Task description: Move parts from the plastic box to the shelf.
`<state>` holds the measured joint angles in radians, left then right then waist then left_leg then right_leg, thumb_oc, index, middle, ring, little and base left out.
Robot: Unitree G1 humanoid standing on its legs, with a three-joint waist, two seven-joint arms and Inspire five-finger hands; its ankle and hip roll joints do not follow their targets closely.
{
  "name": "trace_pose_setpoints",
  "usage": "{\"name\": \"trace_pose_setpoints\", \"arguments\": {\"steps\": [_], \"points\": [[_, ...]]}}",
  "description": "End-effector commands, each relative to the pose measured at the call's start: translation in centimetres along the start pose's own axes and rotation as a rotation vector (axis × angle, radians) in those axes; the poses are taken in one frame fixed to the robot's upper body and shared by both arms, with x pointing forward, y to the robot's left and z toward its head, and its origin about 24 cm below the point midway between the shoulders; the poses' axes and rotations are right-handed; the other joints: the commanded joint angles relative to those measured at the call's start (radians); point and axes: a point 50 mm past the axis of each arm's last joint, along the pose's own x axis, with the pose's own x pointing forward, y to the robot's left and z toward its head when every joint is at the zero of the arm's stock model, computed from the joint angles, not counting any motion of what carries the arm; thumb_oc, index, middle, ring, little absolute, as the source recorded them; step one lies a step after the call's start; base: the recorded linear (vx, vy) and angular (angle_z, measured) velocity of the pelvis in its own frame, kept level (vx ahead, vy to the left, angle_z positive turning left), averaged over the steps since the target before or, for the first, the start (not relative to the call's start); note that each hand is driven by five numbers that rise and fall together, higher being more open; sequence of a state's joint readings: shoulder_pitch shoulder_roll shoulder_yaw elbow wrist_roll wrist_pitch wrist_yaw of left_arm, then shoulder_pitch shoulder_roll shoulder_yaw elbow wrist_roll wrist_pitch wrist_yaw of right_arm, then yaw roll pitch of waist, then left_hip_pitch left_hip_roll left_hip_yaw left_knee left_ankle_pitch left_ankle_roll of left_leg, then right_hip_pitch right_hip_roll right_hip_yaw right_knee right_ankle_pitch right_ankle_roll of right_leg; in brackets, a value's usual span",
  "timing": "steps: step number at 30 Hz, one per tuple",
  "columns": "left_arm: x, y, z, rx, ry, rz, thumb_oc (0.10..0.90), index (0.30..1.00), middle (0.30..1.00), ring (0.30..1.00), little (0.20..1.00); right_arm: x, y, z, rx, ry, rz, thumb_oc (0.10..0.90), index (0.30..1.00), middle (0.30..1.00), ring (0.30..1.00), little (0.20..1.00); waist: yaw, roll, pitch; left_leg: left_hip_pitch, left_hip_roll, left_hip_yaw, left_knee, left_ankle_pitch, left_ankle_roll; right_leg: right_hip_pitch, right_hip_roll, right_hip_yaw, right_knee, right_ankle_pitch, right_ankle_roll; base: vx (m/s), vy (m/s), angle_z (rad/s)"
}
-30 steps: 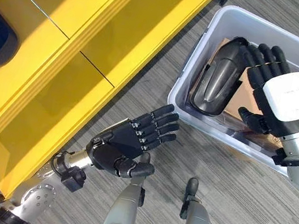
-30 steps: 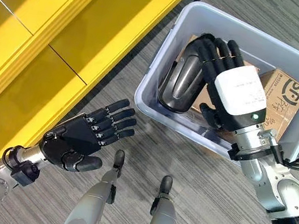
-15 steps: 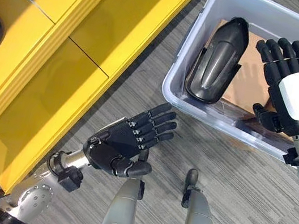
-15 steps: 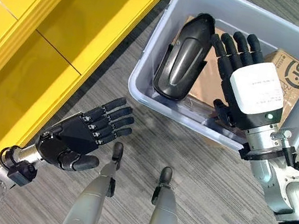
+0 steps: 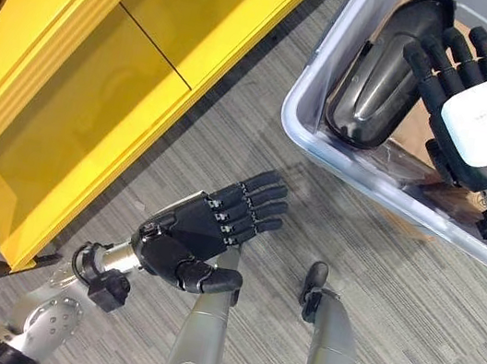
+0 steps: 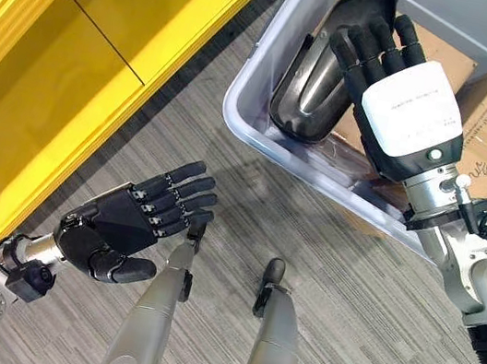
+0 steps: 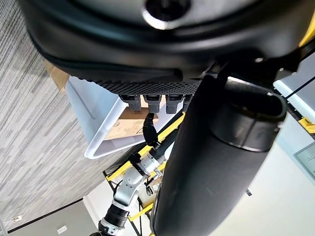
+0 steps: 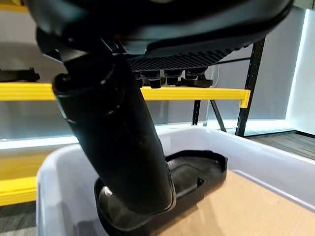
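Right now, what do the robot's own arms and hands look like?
Both arms are silver-grey metal with round joints. Each ends in a dark, human-shaped hand with segmented fingers and a thumb. The left hand is dark all over, with a black knob at its wrist. The right hand has a white cover on its back with a small green light near the wrist.

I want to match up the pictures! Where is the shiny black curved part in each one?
Left eye view: glossy black curved plastic part, upper right, inside the box.
Right eye view: upper middle, by the right hand.
Right wrist view: low in the middle, past the thumb.
Left wrist view: I cannot make it out.
Shared landmark: the pale grey plastic box.
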<state>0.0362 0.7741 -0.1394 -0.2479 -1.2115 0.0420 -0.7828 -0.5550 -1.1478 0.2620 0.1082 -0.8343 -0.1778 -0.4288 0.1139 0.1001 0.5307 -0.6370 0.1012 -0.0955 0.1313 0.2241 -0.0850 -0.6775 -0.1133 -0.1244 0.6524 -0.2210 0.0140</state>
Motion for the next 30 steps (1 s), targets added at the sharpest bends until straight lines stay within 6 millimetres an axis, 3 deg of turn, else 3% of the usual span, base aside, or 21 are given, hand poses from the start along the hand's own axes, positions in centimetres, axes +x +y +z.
{"name": "trace_pose_setpoints", "arguments": {"steps": [1, 7, 21, 30], "points": [[0.8, -1.6, 1.7, 0.056, -0.073, -0.172, 0.900, 1.000, 1.000, 1.000, 1.000, 3.3, -5.7, -2.6, -0.168, 0.005, -0.237, 0.900, 1.000, 1.000, 1.000, 1.000, -0.005, 0.021, -0.011, -0.001, 0.012, 0.015, -0.062, -0.017, 0.010, 0.057, 0.042, -0.014, 0.016, -0.050, -0.028, 0.00, -0.058, 0.11], [0.5, -1.3, 1.9, 0.067, -0.049, -0.167, 0.900, 1.000, 1.000, 1.000, 1.000, 4.1, -5.6, -3.3, -0.278, 0.017, -0.173, 0.900, 1.000, 1.000, 1.000, 1.000, 0.013, 0.026, -0.011, -0.044, 0.002, 0.005, -0.031, -0.020, 0.014, 0.017, 0.045, -0.021, 0.052, -0.055, -0.031, 0.01, -0.053, 0.06], [-0.2, -0.7, 2.7, 0.098, -0.022, -0.169, 0.900, 1.000, 1.000, 1.000, 1.000, 4.7, -5.3, -5.6, -0.316, 0.094, -0.110, 0.900, 1.000, 1.000, 1.000, 1.000, 0.036, 0.031, -0.011, -0.131, -0.004, -0.004, 0.008, -0.017, 0.020, -0.065, 0.051, -0.030, 0.101, -0.059, -0.037, -0.01, -0.034, 0.03], [-0.5, -0.7, 2.5, 0.104, -0.027, -0.174, 0.900, 1.000, 1.000, 1.000, 1.000, 3.7, -5.1, -7.1, -0.312, 0.192, -0.159, 0.900, 1.000, 1.000, 1.000, 1.000, 0.031, 0.040, -0.011, -0.144, -0.005, -0.002, 0.011, -0.019, 0.021, -0.081, 0.052, -0.025, 0.106, -0.061, -0.036, 0.00, 0.000, 0.00]]}}
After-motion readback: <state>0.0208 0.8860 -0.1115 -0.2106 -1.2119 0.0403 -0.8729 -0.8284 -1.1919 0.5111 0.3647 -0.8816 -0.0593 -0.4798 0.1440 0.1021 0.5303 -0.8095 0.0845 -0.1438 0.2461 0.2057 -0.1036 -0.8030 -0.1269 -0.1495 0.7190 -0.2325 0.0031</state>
